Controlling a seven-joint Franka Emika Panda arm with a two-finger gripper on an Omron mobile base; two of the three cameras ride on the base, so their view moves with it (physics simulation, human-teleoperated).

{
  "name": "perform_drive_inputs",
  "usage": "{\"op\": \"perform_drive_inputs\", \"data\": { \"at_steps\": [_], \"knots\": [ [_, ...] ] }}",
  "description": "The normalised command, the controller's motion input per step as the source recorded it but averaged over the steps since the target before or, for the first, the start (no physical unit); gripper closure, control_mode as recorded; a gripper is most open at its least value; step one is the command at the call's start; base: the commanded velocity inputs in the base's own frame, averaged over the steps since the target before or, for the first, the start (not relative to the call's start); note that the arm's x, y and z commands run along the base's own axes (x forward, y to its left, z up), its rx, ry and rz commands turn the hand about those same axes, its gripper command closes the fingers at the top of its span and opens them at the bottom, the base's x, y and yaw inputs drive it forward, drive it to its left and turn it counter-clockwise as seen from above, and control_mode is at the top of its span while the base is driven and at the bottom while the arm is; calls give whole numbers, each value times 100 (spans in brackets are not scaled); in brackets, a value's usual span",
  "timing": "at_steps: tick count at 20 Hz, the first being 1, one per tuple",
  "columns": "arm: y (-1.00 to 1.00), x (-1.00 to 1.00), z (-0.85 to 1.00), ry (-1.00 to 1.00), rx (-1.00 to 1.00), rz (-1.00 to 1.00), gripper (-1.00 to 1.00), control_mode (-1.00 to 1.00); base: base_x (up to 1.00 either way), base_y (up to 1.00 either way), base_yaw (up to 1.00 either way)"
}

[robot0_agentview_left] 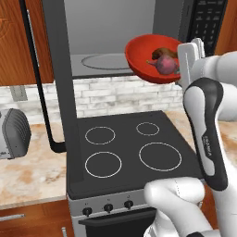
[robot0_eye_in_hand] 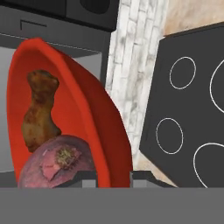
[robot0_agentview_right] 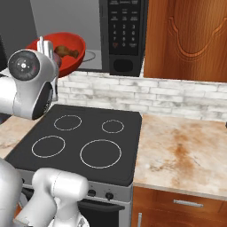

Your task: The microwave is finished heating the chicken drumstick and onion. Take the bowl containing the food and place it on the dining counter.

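The red bowl [robot0_agentview_left: 146, 58] [robot0_agentview_right: 71, 46] [robot0_eye_in_hand: 103, 127] hangs tilted in the air just outside the open microwave [robot0_agentview_left: 111, 32] [robot0_agentview_right: 122, 35], above the back of the stove. Inside it lie the brown chicken drumstick [robot0_agentview_left: 161, 52] [robot0_agentview_right: 66, 52] [robot0_eye_in_hand: 40, 114] and the pinkish-purple onion [robot0_agentview_left: 166, 65] [robot0_eye_in_hand: 57, 162]. My gripper [robot0_agentview_left: 179, 69] [robot0_agentview_right: 47, 52] [robot0_eye_in_hand: 113, 178] is shut on the bowl's near rim, one finger inside and one outside. The dining counter is out of view.
The microwave door [robot0_agentview_left: 58, 74] stands swung open to the left. Below lies the black four-ring stovetop [robot0_agentview_left: 129, 148] [robot0_agentview_right: 84, 137], flanked by marbled countertop [robot0_agentview_right: 181, 150]. A grey appliance [robot0_agentview_left: 13, 133] sits on the left counter. Wood cabinets [robot0_agentview_right: 190, 35] rise at the right.
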Motion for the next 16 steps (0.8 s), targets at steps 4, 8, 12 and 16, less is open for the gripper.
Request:
{"op": "perform_drive_inputs", "data": {
  "at_steps": [4,8,12,16],
  "knots": [
    [0,0,0,0,0,0,100,-100,0,0,0],
    [0,0,0,0,0,0,100,-100,0,0,0],
    [-3,-3,0,0,0,0,100,-100,0,0,0],
    [-26,-33,-3,1,0,0,100,100,-18,-16,0]
  ]
}}
